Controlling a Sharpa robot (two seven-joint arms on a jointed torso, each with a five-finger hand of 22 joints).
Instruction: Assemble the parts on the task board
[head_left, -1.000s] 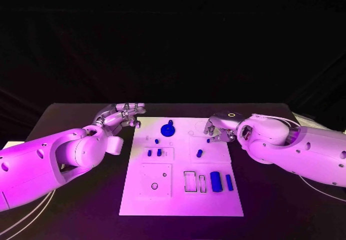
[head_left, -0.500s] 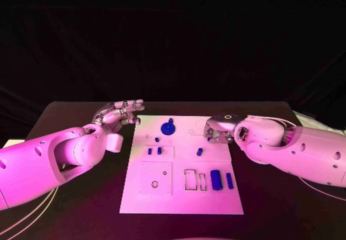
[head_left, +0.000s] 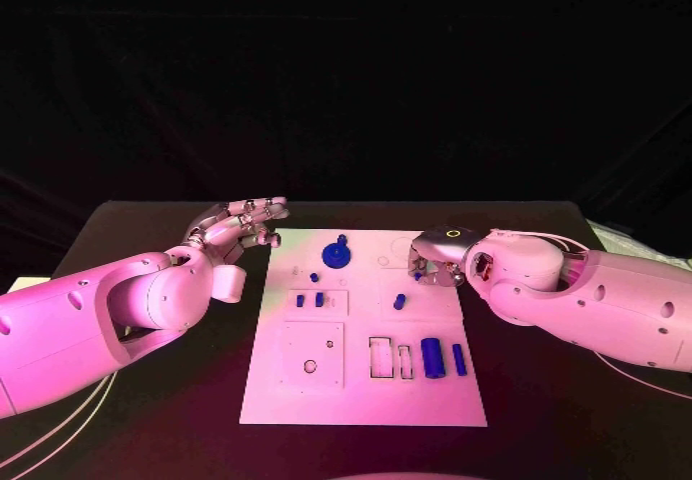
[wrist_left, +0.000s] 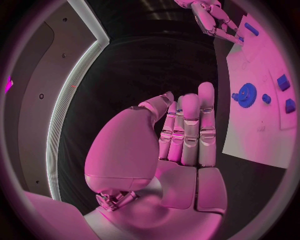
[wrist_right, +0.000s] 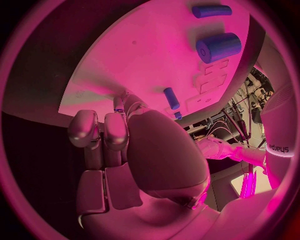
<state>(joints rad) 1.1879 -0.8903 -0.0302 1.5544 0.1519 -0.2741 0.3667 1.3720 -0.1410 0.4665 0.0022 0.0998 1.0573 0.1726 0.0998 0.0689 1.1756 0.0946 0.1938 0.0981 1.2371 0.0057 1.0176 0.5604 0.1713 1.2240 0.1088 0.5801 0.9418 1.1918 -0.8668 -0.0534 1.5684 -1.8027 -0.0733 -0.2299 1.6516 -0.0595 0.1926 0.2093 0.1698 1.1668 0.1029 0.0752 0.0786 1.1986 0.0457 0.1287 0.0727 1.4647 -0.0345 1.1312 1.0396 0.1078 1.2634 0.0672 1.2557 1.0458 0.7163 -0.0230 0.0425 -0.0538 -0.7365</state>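
Black table (head_left: 144, 400) under me, white task board (head_left: 361, 400) in the middle, blue parts on it: gear (head_left: 336, 258) far end, cylinder (head_left: 431, 357) near end. Left hand (head_left: 238, 228) hovers off the board's far left corner, fingers straight, together, holding nothing. Right hand (head_left: 436, 262) curls over the far right edge; whether it grips anything, I cannot tell.

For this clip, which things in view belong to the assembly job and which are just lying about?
Job:
- white task board
- blue gear
- big blue cylinder
- slim blue rod
- small blue pegs
- right hand, low over the board's far right part
- left hand, holding nothing, beside the board

Just there:
- black table
- cables on its left
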